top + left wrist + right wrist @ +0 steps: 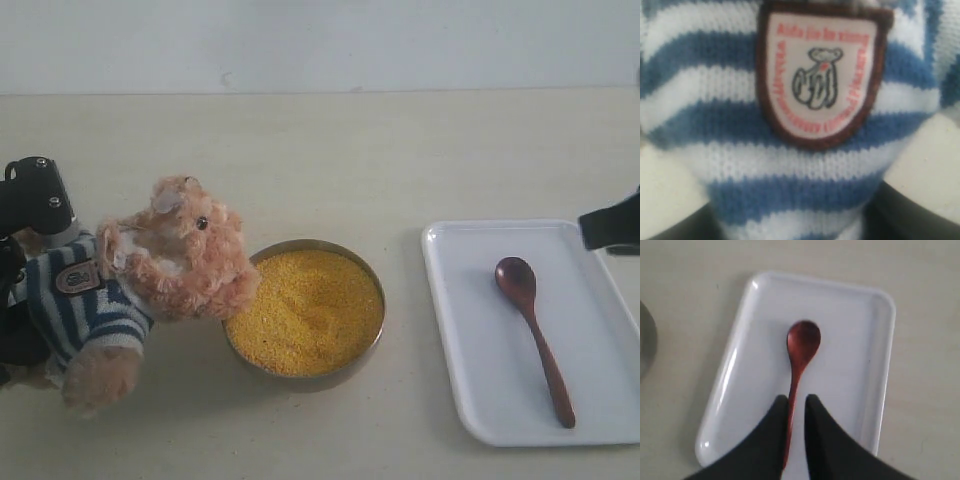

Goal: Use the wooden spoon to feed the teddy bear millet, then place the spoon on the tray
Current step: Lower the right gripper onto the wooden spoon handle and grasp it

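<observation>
The wooden spoon (535, 335) lies on the tray (470, 400) at right, and the task is still under way. The right gripper (797, 401) hangs above the handle, jaws slightly parted, gripping nothing. At left, the left gripper (790, 222) clamps the teddy bear (150, 270) beside the millet (305, 310).

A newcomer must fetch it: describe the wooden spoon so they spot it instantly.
Find the flat white tray on the right of the exterior view, apart from the metal bowl of yellow millet and the teddy bear. The wooden spoon lies alone on it, oval bowl toward the far wall. It is the only slim, dark reddish-brown thing in sight.
</observation>
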Robot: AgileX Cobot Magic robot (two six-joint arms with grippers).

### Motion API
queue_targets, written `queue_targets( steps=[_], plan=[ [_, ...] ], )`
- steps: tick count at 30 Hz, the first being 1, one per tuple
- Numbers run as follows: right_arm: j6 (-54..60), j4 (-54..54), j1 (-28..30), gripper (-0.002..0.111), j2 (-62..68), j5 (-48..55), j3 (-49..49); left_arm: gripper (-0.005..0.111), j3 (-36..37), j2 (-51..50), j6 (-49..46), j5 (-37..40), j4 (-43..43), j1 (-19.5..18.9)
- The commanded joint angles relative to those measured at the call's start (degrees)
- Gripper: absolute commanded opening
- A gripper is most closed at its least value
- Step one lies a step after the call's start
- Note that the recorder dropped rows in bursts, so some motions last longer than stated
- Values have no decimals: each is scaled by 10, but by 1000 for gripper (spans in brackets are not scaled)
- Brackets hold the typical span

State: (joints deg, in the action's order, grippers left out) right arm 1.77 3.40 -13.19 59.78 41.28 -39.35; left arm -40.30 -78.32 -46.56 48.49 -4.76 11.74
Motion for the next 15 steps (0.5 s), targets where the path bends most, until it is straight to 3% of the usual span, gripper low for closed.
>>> queue_targets(
  steps=[1,3,15],
  plan=[
    [8,7,-2,51,130,20,-13,4,0,6,-1,-9,-10,3],
    [3,13,-2,60,176,12,-13,4,0,6,-1,-9,-17,3],
    [3,24,-2,59,349,-49,-13,4,0,6,-1,-11,-19,3]
  ],
)
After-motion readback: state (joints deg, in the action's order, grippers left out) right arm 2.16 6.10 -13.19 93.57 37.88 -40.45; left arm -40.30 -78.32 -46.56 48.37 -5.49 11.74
